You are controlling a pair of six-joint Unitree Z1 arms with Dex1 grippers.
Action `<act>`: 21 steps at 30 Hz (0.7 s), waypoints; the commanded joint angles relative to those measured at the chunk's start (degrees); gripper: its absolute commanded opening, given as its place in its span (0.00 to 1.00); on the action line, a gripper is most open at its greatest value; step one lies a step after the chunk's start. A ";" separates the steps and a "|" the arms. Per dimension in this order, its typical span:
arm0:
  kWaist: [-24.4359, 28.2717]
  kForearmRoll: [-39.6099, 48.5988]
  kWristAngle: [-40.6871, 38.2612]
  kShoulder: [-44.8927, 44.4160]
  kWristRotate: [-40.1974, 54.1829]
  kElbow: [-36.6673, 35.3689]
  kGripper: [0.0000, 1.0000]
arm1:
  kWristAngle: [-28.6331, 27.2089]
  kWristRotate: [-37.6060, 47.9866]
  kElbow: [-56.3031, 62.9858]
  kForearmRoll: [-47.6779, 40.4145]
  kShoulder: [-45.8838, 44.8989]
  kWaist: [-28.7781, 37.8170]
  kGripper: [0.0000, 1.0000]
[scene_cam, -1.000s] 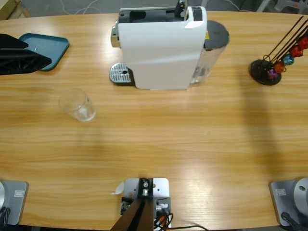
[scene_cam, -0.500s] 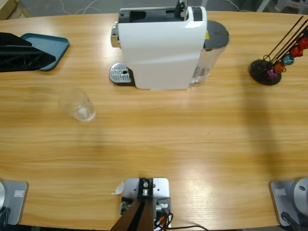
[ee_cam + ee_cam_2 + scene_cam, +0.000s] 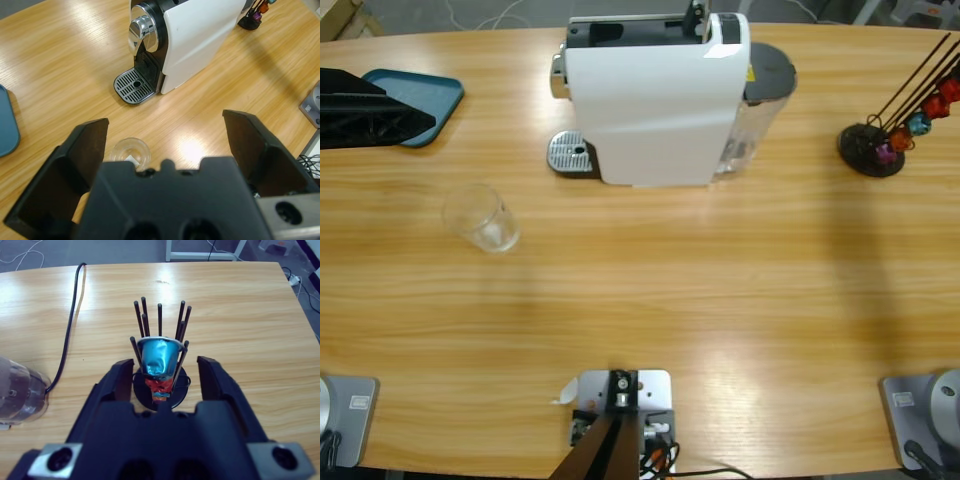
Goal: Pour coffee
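The white coffee machine (image 3: pixel 655 100) stands at the table's far middle, its drip grate (image 3: pixel 570 153) bare. A clear glass (image 3: pixel 480 218) stands on the wood in front and to the left of it, and looks empty. No coffee is in view. My left gripper (image 3: pixel 390 115) reaches in from the left edge, over the table and apart from the glass. In the left wrist view the left gripper (image 3: pixel 165 122) is open wide, with the glass (image 3: pixel 130 151) low between its jaws and the machine (image 3: pixel 195 35) beyond. My right gripper (image 3: pixel 166 364) is open, facing a blue capsule (image 3: pixel 160 356) on the rack.
A teal tray (image 3: pixel 420 95) lies at the far left, partly under my left gripper. A black capsule rack (image 3: pixel 872 148) with coloured capsules stands at the far right. The machine's black cable (image 3: pixel 70 325) and clear water tank (image 3: pixel 20 390) show in the right wrist view.
My left gripper has edged slightly to the right at the left edge. The glass, machine and rack have not moved.
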 commanded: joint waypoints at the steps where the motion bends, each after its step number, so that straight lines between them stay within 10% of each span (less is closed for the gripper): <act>1: -0.61 -0.25 0.36 1.94 -0.74 0.96 1.00 | 0.51 -0.43 2.14 -1.64 2.04 -1.37 0.55; 21: -0.61 -0.42 0.36 1.94 -1.23 1.52 1.00 | 1.03 -1.12 2.03 -1.73 1.70 -1.41 0.33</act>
